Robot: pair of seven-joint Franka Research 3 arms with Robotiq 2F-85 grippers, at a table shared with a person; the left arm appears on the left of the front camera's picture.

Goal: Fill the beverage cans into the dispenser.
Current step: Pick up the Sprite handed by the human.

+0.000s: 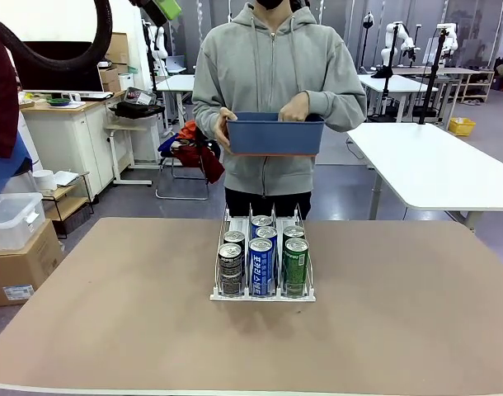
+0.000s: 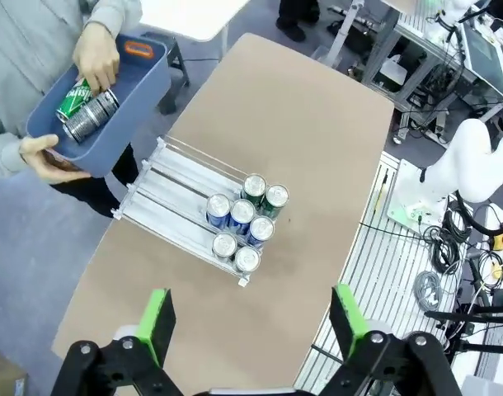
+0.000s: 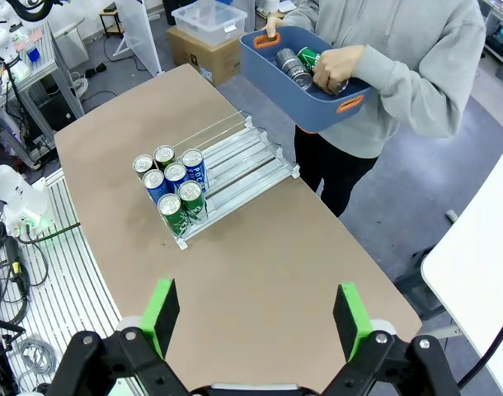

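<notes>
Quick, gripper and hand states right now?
Left gripper: open, empty.
Right gripper: open, empty.
One hand of the person: holds blue bin.
Other hand: in bin, on beverage cans.

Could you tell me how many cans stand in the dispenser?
7 in the dispenser: two dark cans in the left lane, three blue cans in the middle, two green cans at right.

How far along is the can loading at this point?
Done: seven cans stand packed at the dispenser's robot-side end. In hand: the person's hand reaches into the blue bin; the left gripper and right gripper hang open and empty. Left: at least two bin cans, with lane room behind.
</notes>
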